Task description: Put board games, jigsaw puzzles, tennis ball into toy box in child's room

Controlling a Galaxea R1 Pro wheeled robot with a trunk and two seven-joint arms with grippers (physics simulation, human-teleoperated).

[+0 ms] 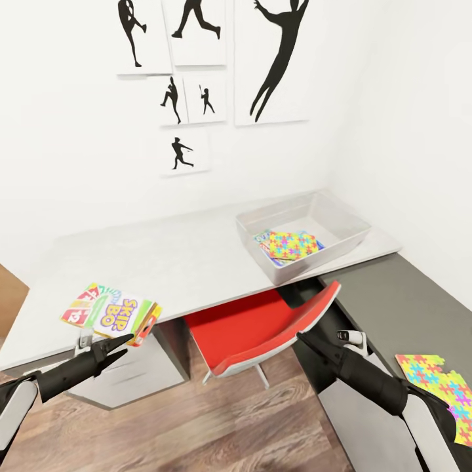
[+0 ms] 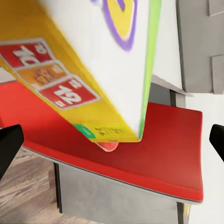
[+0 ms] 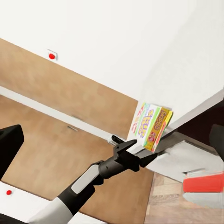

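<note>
Skip-Bo board game (image 1: pixel 111 314) at table (image 1: pixel 196 262) edge, just above parted, empty left tool (image 1: pixel 121 345)

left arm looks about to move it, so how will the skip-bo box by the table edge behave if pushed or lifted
The Skip-Bo box looks like a flat, stiff carton, so it should keep its shape rather than flop. Lying flat on the smooth table, it would probably slide, not roll. It sits at the front edge, partly overhanging, so a nudge from the left tool could tip it off.
</note>
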